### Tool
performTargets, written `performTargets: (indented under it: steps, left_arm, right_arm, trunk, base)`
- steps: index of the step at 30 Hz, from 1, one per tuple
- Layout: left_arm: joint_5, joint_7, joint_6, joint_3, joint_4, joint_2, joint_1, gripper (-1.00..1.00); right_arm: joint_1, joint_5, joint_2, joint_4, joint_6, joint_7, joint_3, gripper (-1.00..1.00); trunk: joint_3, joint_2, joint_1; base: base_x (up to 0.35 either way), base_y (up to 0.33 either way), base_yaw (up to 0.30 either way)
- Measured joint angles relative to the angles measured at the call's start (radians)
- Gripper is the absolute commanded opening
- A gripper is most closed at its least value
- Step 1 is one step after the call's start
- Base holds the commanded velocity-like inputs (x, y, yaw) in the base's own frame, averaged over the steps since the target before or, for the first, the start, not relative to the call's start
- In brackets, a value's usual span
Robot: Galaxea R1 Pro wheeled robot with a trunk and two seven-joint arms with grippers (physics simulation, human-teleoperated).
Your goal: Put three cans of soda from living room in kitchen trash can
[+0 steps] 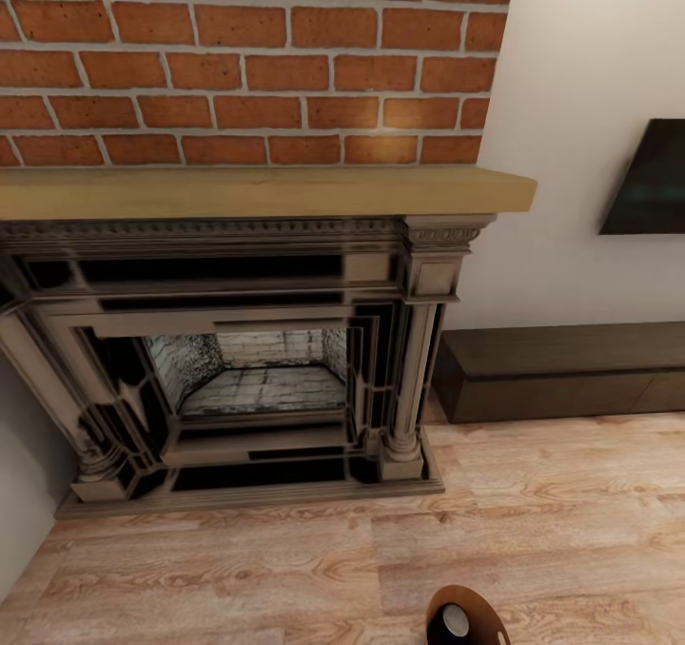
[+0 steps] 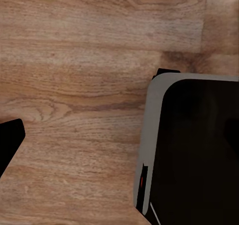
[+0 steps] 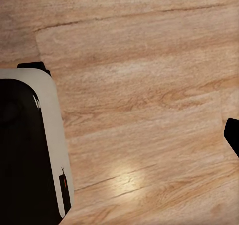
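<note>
A brick fireplace faces the robot, a dark bench and television beside it. Both pincers are open.

One fireplace, one bench, one television
</note>
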State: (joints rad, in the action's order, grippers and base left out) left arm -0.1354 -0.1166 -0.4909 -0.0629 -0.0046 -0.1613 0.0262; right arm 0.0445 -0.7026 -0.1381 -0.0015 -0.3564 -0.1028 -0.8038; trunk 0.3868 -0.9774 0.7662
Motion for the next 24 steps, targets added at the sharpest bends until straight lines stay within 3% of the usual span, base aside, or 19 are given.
performTargets:
  steps: [24]
  left_arm:
    - [0.000,0.000,0.000,0.000,0.000,0.000,0.000,1.00]
  right_arm:
    - [0.000,0.000,0.000,0.000,0.000,0.000,0.000,1.00]
  trunk:
    - [0.000,0.000,0.000]
  base:
    - [0.000,0.000,0.000]
